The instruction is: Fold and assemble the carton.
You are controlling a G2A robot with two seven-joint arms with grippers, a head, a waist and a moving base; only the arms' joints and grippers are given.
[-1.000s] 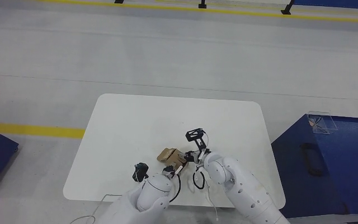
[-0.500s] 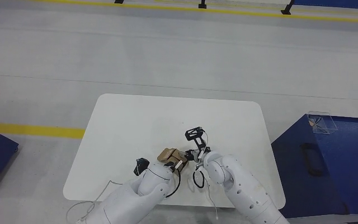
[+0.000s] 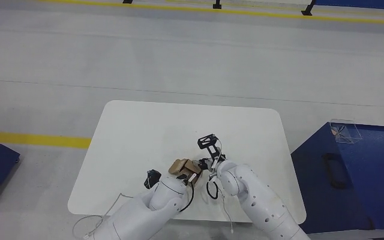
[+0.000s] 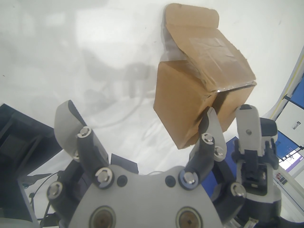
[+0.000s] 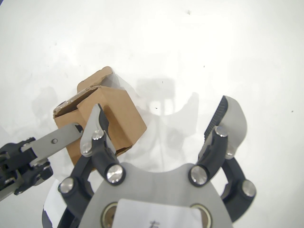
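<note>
**Q:** Where was the carton at this entry?

**A:** The carton (image 3: 183,166) sat on the white table (image 3: 150,129), near its front edge, between my two grippers. Brown card, squared up into a box shape. One end flap (image 4: 191,15) stood open, and a strip of clear tape (image 4: 211,46) ran across one panel.

**Q:** State of the left gripper?

**A:** My left gripper (image 4: 140,110) had its fingers spread wide, not closed on the carton. One fingertip (image 4: 211,119) lay against the carton's near corner. The other hung over bare table.

**Q:** And the right?

**A:** My right gripper (image 5: 161,103) was likewise spread and gripped nothing. One finger (image 5: 95,124) lay over the carton's side panel. I could not tell whether it pressed the card or only overlapped it. The other finger (image 5: 228,115) was well apart from the carton, over bare table.

**Q:** Did the two grippers meet?

**A:** They were close. One finger from each sat just beside the other at the same end of the carton. I could not confirm contact between them.
</note>
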